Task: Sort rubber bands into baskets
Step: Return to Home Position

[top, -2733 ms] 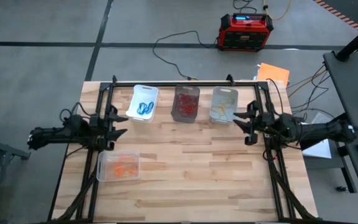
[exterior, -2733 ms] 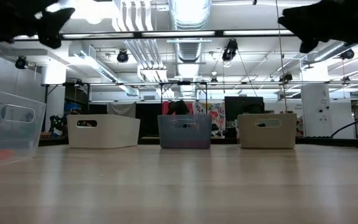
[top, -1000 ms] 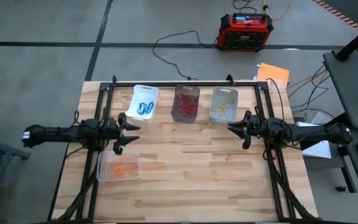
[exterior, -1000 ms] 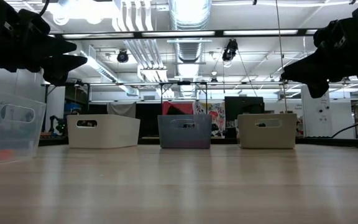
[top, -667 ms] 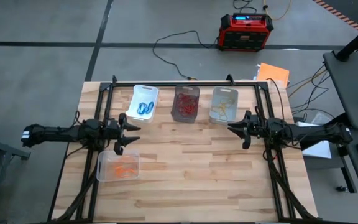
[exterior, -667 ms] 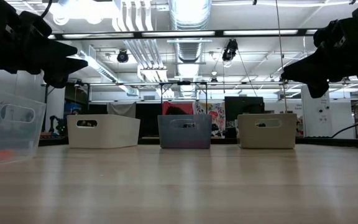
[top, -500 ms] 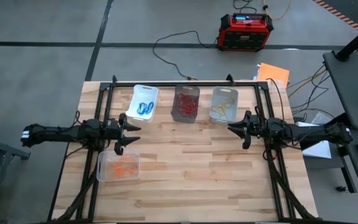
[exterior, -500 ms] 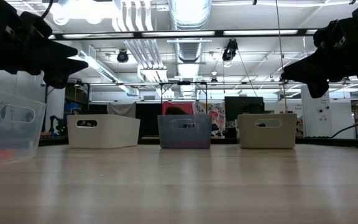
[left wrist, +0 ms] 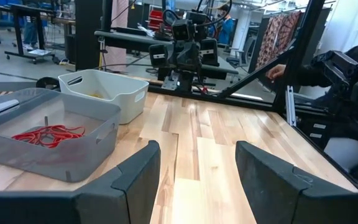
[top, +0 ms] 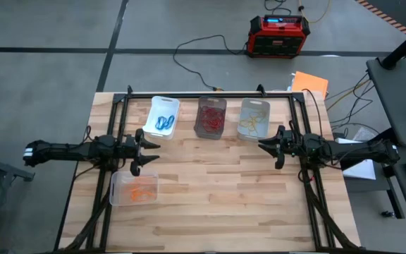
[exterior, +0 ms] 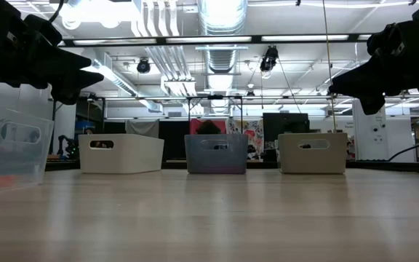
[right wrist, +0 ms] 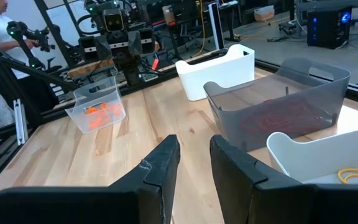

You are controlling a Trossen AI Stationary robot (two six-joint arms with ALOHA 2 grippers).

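Now that both arms have settled, left pincer (top: 146,156) and right pincer (top: 268,154) hang released, empty, above the surface (top: 217,190); bands (top: 211,121) fill baskets (top: 151,116), so sorting looks finished.

A: Where is there room?
B: The table's (top: 224,201) middle and near side lie bare, a wide passage between the arms.
A: And in the way?
B: White bin (top: 162,116), dark bin (top: 211,118) and light grey bin (top: 254,118) in a row along the far edge. A fourth bin (top: 134,189) stands at the left, just beside the left gripper (top: 145,155) as seen from above.
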